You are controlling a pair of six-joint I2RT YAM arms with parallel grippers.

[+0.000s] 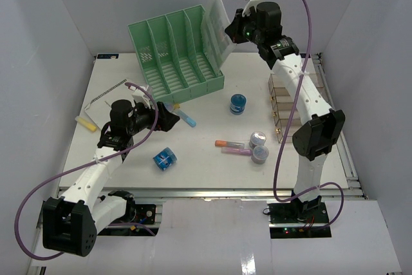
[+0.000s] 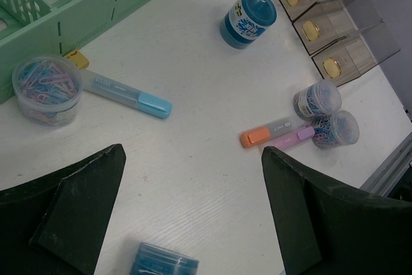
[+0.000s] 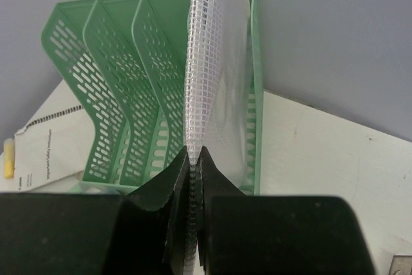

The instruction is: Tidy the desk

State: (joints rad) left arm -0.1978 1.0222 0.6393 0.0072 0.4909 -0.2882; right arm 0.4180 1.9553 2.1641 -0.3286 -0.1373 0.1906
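On the white desk [image 1: 206,115] between grey walls [image 1: 96,4], green rack [image 1: 174,56], left gripper [image 2: 193,152] spread wide, right gripper [image 3: 195,152] pinching mesh sleeve [image 3: 212,62]

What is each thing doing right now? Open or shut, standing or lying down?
right gripper, shut on the mesh pouch.
mesh pouch, held upright at the green rack's right end.
left gripper, open, holding nothing.
green rack, standing upright.
blue-capped highlighter, lying flat, capped.
orange-capped highlighter, lying flat, capped.
blue tub, upright, lid on.
clear drawers, shut.
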